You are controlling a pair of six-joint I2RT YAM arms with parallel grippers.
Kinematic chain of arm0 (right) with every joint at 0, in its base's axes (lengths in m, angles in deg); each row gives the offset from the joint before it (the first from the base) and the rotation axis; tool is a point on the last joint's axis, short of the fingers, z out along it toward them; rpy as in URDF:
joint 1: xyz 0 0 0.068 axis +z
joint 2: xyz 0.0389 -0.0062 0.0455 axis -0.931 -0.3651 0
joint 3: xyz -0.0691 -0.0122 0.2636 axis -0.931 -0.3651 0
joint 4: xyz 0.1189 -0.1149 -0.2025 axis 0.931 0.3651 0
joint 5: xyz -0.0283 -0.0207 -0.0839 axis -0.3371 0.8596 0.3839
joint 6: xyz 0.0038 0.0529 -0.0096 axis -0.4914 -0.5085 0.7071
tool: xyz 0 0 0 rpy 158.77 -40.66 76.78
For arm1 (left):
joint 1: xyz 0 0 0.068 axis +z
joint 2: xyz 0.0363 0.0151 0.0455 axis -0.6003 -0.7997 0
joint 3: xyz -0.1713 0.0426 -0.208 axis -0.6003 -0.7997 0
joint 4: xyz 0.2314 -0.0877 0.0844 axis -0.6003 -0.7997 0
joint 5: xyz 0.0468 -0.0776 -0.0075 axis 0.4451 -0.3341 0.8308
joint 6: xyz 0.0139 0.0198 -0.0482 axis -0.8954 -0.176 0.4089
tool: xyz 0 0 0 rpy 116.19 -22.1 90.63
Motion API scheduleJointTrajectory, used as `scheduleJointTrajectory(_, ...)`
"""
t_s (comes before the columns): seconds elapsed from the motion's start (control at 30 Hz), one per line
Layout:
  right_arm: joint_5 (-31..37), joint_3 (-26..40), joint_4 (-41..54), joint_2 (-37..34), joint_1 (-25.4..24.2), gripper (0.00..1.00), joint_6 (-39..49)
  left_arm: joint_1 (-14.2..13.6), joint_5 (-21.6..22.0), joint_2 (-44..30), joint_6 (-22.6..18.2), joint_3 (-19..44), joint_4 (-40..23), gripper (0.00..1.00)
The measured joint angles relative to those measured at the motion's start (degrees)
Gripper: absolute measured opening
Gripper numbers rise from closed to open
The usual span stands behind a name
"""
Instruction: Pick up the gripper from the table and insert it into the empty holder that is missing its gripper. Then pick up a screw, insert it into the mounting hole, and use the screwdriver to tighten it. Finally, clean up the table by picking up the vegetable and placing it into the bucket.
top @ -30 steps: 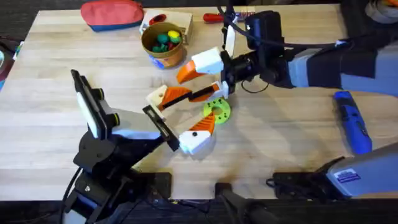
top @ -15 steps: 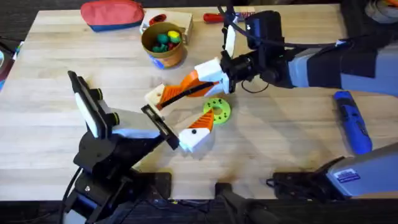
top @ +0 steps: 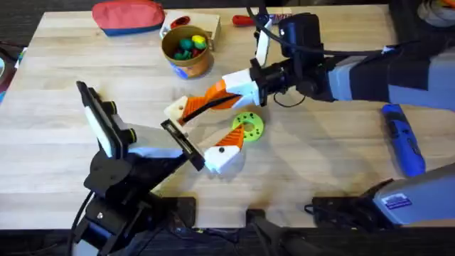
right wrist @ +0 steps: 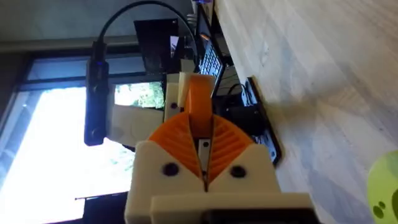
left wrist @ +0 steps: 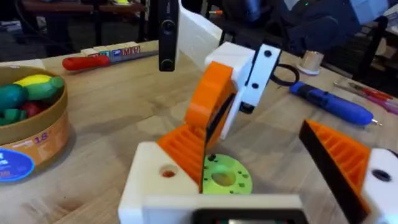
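My left claw lies open beside the lime-green ring with holes. Beyond the ring, my right claw reaches with its own orange-padded fingers to my left claw's far white finger.

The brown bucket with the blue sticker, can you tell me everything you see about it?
The bucket is small, round and tan-brown, looking like cardboard or thin wood, with a blue round label bearing white print. It stands upright and open near the table's far edge, beside a red pouch. Inside lie colourful toy pieces: yellow, green and red. Neither gripper touches it.
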State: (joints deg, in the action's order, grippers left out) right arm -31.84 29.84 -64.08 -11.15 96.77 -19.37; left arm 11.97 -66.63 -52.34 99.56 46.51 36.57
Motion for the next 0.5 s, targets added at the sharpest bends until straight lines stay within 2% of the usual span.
scheduleJointTrajectory(0.5, 5.68, 0.02, -0.85, 0.02, 1.57, 0.004, -0.20, 0.13, 0.57, -0.07, 0.99, 0.00, -0.16, 0.986)
